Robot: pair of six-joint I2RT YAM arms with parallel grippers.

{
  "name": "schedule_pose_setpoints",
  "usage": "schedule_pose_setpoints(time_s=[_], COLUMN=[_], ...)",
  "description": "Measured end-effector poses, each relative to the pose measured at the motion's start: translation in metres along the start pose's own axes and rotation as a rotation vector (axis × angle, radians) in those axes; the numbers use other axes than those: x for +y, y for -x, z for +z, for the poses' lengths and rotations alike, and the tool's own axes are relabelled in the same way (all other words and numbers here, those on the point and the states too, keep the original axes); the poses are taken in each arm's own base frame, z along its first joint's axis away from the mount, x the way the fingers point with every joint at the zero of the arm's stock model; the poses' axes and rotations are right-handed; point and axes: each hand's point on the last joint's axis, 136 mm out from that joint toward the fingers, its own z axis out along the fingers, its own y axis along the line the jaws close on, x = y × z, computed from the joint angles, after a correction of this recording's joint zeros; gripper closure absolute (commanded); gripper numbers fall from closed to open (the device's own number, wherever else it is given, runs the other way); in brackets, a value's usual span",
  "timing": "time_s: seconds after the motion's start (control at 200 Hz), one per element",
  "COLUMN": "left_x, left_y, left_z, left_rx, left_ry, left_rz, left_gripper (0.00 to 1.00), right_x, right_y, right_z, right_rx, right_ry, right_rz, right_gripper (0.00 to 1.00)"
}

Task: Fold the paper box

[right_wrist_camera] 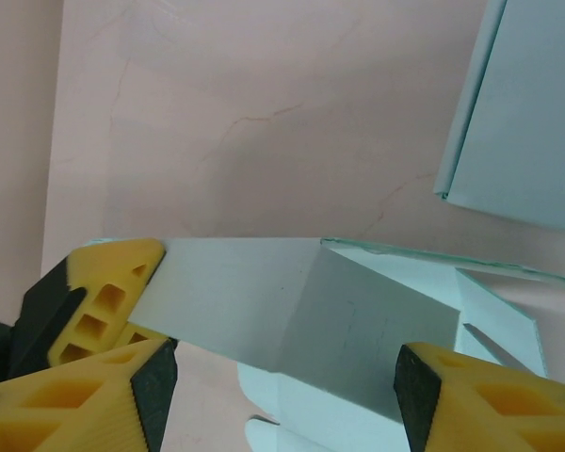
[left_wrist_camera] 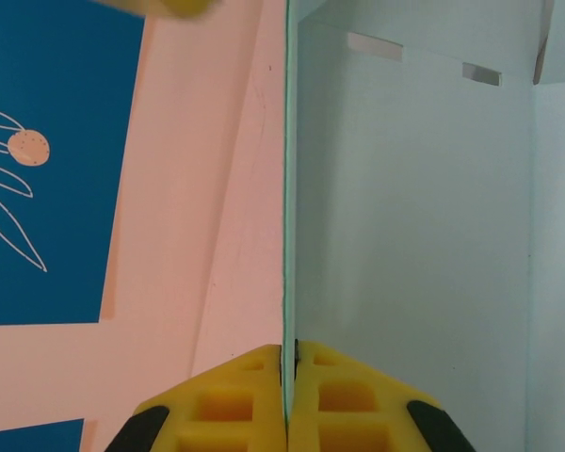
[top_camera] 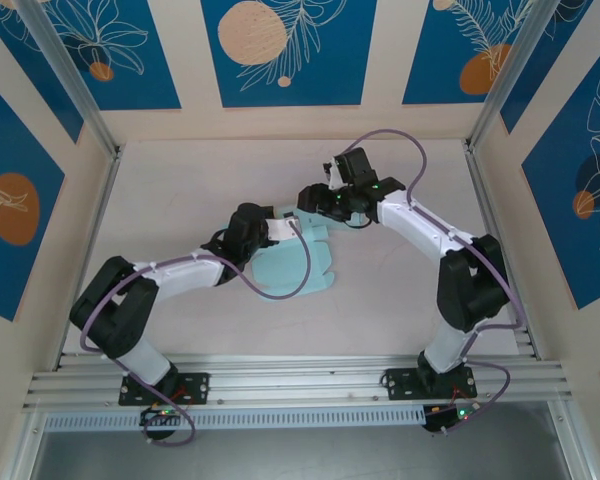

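Leftmost, the left claw [left_wrist_camera: 289, 363] is pinching shut on the thin edge of an upright panel of the paper box [top_camera: 305, 262], its yellow pads [left_wrist_camera: 226, 405], moulded with square recesses, meeting on the sheet. Centrally, the box is lying on the pale pinkish desk [top_camera: 410, 290] between the two arms. It is showing as a pale teal card blank, smooth and matte, with creased panels and scalloped tabs along one edge. Rightward, the right claw [right_wrist_camera: 284, 369] is standing wide, its yellow, black-tipped fingers [right_wrist_camera: 471, 395] straddling a raised, folded flap. Whether either pad is touching the card I cannot tell.
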Motion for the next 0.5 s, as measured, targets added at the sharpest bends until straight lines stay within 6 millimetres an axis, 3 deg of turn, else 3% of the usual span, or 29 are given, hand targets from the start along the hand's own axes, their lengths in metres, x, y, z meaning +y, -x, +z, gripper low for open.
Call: schedule_pose_setpoints(time_s=[0.225,0.375,0.5], left_x=[-0.005,-0.008,-0.013], left_y=[-0.001,0.0,-0.004], left_z=[0.002,0.003,0.005], left_rx=[0.003,-0.006,0.006], left_ry=[-0.007,0.011,0.048], left_rz=[0.014,0.04,0.081], left_gripper=[1.0,1.0,1.0], right_x=[-0.002,-0.001,-0.002], right_y=[-0.004,-0.001,-0.002], right_z=[0.025,0.035,0.043], right_rx=[0.038,0.043,0.053], right_ry=[0.032,0.038,0.033], right_rz=[0.026,0.045,0.058], right_gripper=[0.41,0.59,0.6])
